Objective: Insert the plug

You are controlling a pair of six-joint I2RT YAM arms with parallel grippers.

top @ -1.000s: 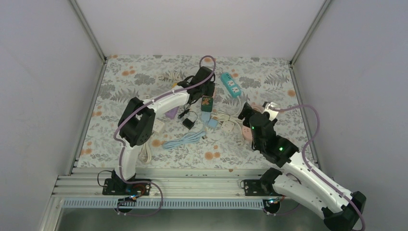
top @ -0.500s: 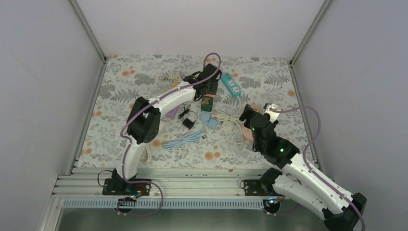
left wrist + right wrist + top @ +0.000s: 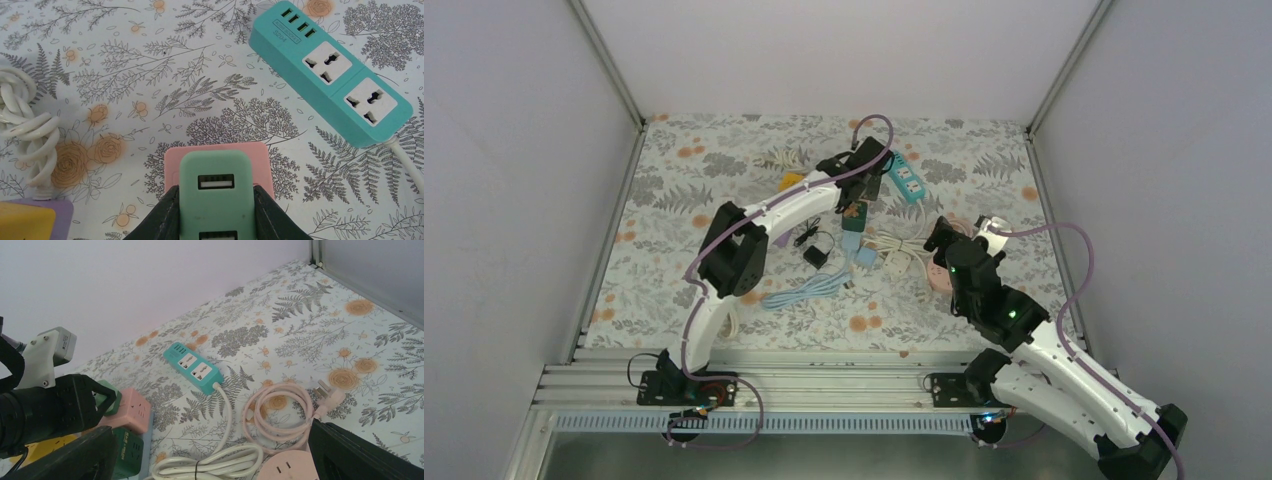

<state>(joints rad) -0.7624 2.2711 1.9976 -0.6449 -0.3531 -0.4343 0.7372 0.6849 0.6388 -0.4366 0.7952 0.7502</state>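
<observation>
1. The left gripper (image 3: pixel 216 217) is pinching one mint-green plug (image 3: pixel 215 172) between its two dark fingers (image 3: pixel 160 220). Two USB ports are showing on the plug's face.
2. The plug is sitting over one pink block (image 3: pixel 220 150); whether they are touching cannot be told.
3. One teal power strip (image 3: pixel 330 70) is lying up and to the right, apart from the plug. It is showing two sockets and four USB slots.
4. The right gripper (image 3: pixel 210 440) is standing spread wide, gripping nothing, above one coiled pink cable (image 3: pixel 280 410) and one white cord bundle (image 3: pixel 200 463).
</observation>
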